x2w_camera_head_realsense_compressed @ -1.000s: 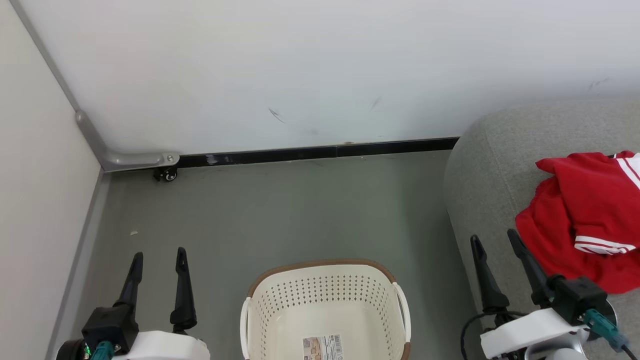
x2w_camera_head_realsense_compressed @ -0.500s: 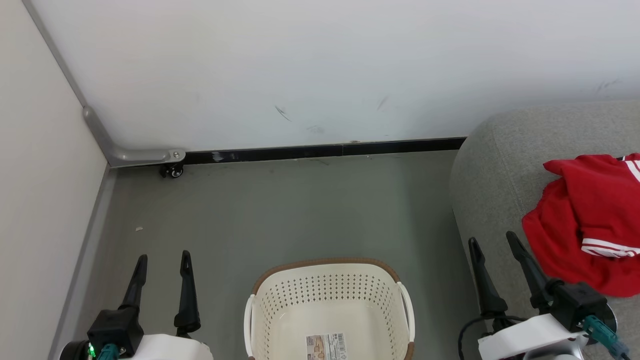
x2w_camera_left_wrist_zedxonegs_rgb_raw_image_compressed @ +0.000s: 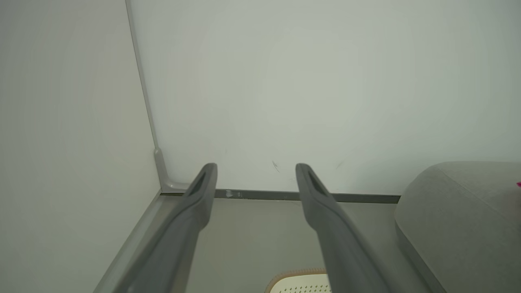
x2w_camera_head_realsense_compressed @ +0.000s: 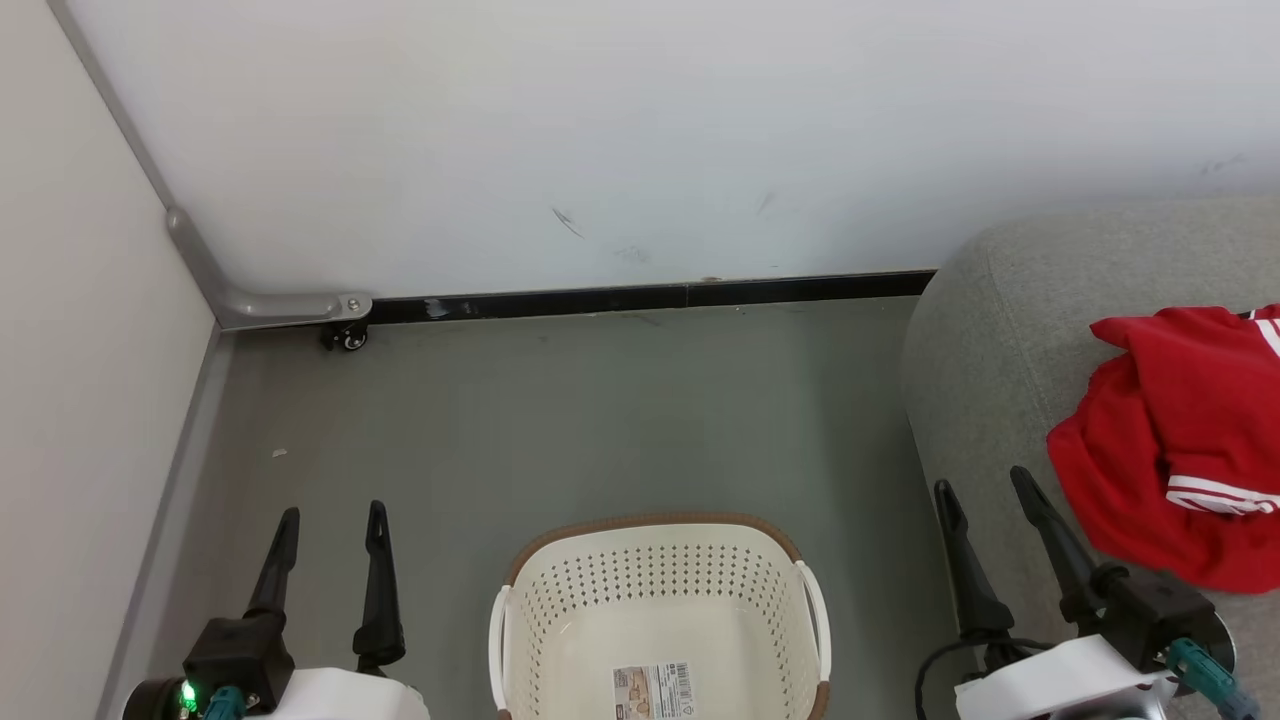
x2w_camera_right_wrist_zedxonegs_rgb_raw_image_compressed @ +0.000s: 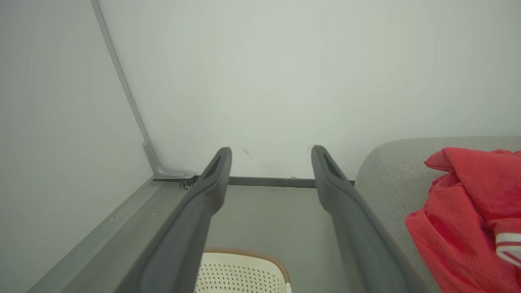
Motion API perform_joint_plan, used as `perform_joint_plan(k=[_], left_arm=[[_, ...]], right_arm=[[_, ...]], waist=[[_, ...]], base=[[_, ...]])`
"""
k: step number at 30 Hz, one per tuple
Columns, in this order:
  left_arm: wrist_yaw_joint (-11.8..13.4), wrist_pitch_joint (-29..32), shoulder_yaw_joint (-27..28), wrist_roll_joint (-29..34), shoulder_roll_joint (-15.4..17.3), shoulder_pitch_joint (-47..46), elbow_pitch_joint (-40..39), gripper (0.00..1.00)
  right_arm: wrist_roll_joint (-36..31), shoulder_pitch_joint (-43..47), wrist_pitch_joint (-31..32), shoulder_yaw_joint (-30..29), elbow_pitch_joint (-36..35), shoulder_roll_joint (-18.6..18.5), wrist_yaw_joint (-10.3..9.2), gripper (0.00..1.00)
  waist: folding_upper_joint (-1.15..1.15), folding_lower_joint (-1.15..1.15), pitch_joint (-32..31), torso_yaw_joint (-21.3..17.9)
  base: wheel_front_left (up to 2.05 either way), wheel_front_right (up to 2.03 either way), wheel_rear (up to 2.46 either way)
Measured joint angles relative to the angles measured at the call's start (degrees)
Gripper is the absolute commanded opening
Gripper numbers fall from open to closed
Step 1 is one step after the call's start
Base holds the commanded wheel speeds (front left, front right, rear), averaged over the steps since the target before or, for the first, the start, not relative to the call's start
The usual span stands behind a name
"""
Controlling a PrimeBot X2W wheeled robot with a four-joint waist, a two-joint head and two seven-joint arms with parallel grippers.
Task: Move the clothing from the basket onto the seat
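The red clothing [x2w_camera_head_realsense_compressed: 1180,440] with white striped trim lies in a heap on the light grey seat [x2w_camera_head_realsense_compressed: 1000,340] at the right; the right wrist view shows the clothing [x2w_camera_right_wrist_zedxonegs_rgb_raw_image_compressed: 464,215] on the seat [x2w_camera_right_wrist_zedxonegs_rgb_raw_image_compressed: 386,183] too. On the floor at bottom centre stands the cream basket [x2w_camera_head_realsense_compressed: 530,620], holding nothing but a barcode sticker on its floor. My left gripper [x2w_camera_head_realsense_compressed: 333,512] is open, left of the basket. My right gripper [x2w_camera_head_realsense_compressed: 982,478] is open, over the seat's front edge just left of the clothing. Each wrist view shows its own gripper [x2w_camera_left_wrist_zedxonegs_rgb_raw_image_compressed: 256,167] [x2w_camera_right_wrist_zedxonegs_rgb_raw_image_compressed: 272,149] with fingers apart and nothing between them.
A white wall [x2w_camera_head_realsense_compressed: 640,150] with a black skirting strip [x2w_camera_head_realsense_compressed: 650,296] runs across the back. A pale panel [x2w_camera_head_realsense_compressed: 70,400] closes the left side, with a small caster [x2w_camera_head_realsense_compressed: 347,340] at its corner. Bare grey floor [x2w_camera_head_realsense_compressed: 560,420] lies between basket and wall.
The head camera has shifted a little, so the whole scene sits slightly more to the right. Both grippers stay open, and the clothing and basket lie as before.
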Motion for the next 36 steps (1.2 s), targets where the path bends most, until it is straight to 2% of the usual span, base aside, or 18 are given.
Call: perform_joint_plan(k=[17,18,27,36], left_arm=[[0.1,0.0,-1.18,0.94,0.02,-0.1,1.9,1.0],[0.1,0.0,-1.22,1.03,0.09,-0.1,2.02,0.0],[-0.13,0.42,-1.1,0.08,-0.6,2.06,6.25,0.0],[-1.14,3.78,2.3,-6.7,-0.62,0.14,8.18,0.0]], right_arm=[[0.13,1.62,0.92,0.24,-1.52,0.15,0.0,1.0],[0.26,1.92,0.92,0.32,-1.54,0.16,0.0,0.0],[1.22,4.53,0.92,0.59,1.82,0.46,-0.08,0.0],[7.86,4.55,0.91,1.47,0.54,0.47,-0.08,0.0]], waist=[[0.0,0.0,-0.53,0.27],[0.0,0.0,-0.58,0.28],[0.0,0.0,-0.65,0.27],[0.0,0.0,-0.63,0.03]], base=[[0.0,0.0,0.0],[0.0,0.0,0.0],[0.0,0.0,0.0],[0.0,0.0,0.0]])
